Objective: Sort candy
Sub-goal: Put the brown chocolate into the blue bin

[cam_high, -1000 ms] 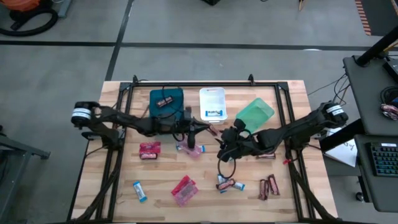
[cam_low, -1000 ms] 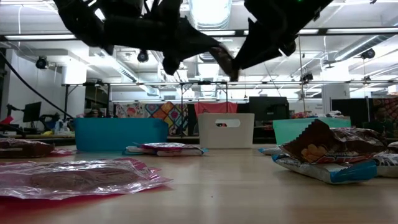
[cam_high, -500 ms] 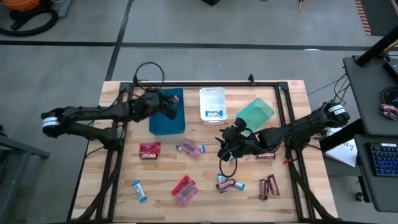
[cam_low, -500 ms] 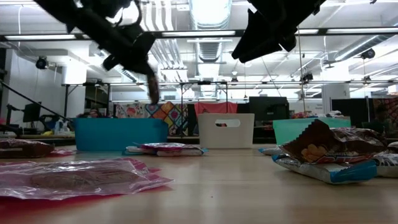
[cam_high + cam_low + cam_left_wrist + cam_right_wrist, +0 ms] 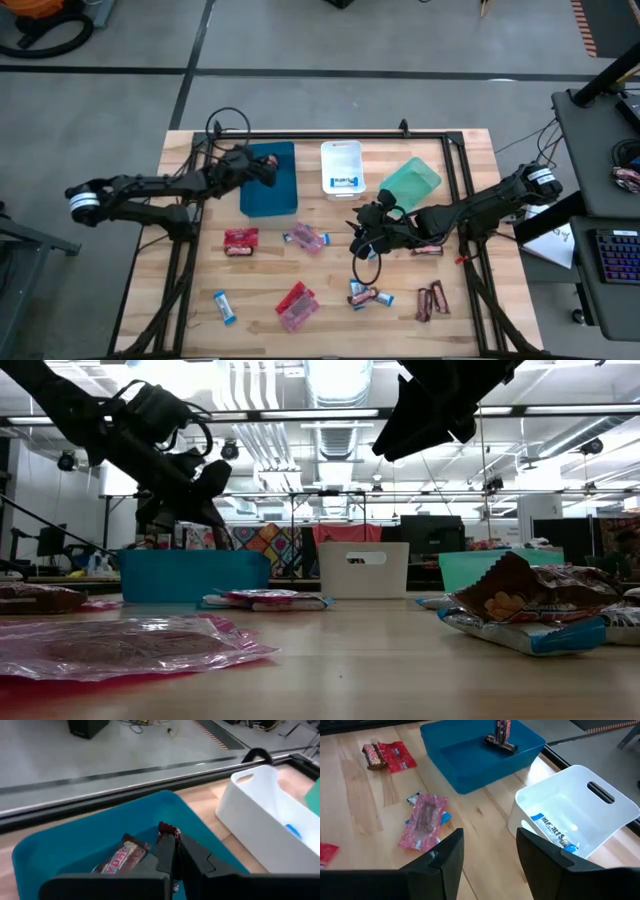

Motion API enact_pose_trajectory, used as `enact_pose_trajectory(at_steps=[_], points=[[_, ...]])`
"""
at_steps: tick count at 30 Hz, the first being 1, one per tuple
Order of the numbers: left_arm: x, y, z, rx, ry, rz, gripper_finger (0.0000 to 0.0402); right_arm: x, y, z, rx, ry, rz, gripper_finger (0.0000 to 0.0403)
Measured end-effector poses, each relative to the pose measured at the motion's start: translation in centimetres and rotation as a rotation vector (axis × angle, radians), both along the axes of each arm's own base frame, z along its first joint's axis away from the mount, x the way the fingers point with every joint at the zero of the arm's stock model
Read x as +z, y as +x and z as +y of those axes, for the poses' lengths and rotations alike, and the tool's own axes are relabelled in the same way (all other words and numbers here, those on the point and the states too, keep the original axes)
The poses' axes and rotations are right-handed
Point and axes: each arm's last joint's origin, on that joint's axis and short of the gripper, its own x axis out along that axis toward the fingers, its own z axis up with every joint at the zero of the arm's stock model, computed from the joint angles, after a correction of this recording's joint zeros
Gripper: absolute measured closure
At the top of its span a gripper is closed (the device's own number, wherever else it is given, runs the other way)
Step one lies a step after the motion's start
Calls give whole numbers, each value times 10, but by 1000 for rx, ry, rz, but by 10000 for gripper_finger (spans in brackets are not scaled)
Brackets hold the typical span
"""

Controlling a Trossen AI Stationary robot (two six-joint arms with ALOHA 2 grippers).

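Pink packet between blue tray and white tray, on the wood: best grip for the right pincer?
Take the pink packet across its narrow middle, from straight above: it lies flat, long and thin, over a blue-and-white bar. The open right pincer is nearby.

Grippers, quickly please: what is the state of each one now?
Left gripper: shut on a dark brown-red wrapped candy bar, over the blue plastic tray.
Right gripper: open, holding nothing, above the wooden table.

Candy bar [image 5: 165,831] in end effector [image 5: 176,851]
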Motion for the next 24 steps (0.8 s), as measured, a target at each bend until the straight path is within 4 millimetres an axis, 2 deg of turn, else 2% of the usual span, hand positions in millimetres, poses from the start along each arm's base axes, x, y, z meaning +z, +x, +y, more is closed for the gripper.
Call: enact_pose_trajectory(at_steps=[10, 16, 24], points=[[-21, 4, 3, 51, -62, 60, 401, -1, 0, 0, 0, -1, 4, 229], [-24, 10, 6, 66, -68, 79, 398, -1, 0, 0, 0, -1, 4, 229], [-28, 12, 7, 72, -72, 87, 370, -1, 0, 0, 0, -1, 4, 229]])
